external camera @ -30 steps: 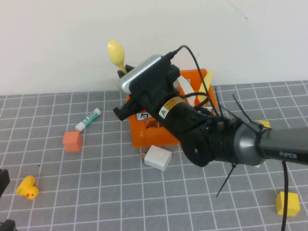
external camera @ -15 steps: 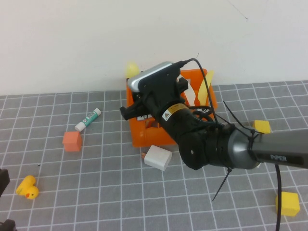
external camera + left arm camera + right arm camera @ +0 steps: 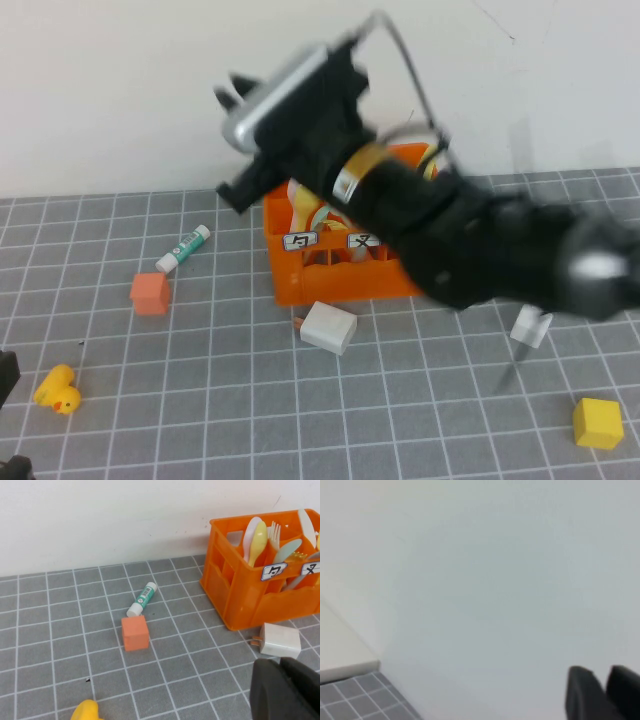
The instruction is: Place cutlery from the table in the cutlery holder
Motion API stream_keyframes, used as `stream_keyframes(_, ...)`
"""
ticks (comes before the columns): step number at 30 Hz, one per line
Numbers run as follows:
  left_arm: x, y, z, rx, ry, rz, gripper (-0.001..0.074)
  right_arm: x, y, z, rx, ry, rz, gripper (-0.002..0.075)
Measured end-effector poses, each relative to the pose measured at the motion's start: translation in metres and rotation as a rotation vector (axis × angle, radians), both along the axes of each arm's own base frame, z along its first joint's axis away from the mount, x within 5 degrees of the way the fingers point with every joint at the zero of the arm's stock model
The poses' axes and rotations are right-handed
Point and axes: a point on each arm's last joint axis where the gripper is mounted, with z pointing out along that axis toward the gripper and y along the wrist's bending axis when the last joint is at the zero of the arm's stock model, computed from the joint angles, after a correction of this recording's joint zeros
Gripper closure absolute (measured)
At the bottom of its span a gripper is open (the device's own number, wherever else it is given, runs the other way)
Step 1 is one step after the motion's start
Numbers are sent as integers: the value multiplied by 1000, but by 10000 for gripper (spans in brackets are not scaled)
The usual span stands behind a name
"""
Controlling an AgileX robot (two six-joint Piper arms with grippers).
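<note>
The table (image 3: 200, 400) carries scattered clutter around the cutlery holder (image 3: 240, 605), which stands against the wall; the right gripper (image 3: 600, 692), which half a second ago was low over the crate with the yellow spoon, has swung up and back, its fingers empty and only narrowly parted, its camera facing bare wall. The yellow spoon (image 3: 257, 537) now stands upright in a front compartment beside the pale spoon (image 3: 249, 532), so the task looks close to done; the left gripper (image 3: 285, 690) is held well above the table, the white plug (image 3: 280, 640) in its view, its jaws shut on nothing.

Orange cutlery holder (image 3: 250, 597) holds a yellow spoon (image 3: 257, 536); grey, white-gridded table (image 3: 65, 645).
</note>
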Motion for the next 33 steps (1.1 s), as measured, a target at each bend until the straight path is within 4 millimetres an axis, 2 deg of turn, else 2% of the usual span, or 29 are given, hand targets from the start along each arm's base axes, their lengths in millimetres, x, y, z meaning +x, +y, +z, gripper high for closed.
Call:
stream_keyframes(3,0,0,0,0,0,0,735,-22,-12,47,-105,-80,47,689)
stream_keyframes(7,0,0,0,-1,-3,-1,735,-52,-43,98,-225,-77,32,720)
stream_keyframes(12,0,0,1,-1,-8,-1,735,-92,-92,141,-381,-8,-16,727)
stream_keyframes(16,0,0,1,1,-10,-1,735,-123,-132,159,-523,60,-69,727)
stream_keyframes(20,0,0,2,-5,-28,-4,735,-152,-168,161,-596,90,-113,727)
stream_keyframes(24,-8,2,5,-26,-98,-10,735,-182,-197,141,-590,122,-120,727)
stream_keyframes(28,-20,6,-2,-48,-195,-22,735,-209,-224,105,-582,169,-121,727)
stream_keyframes(33,-36,12,-14,-64,-292,-24,735,-238,-250,42,-602,252,-104,727)
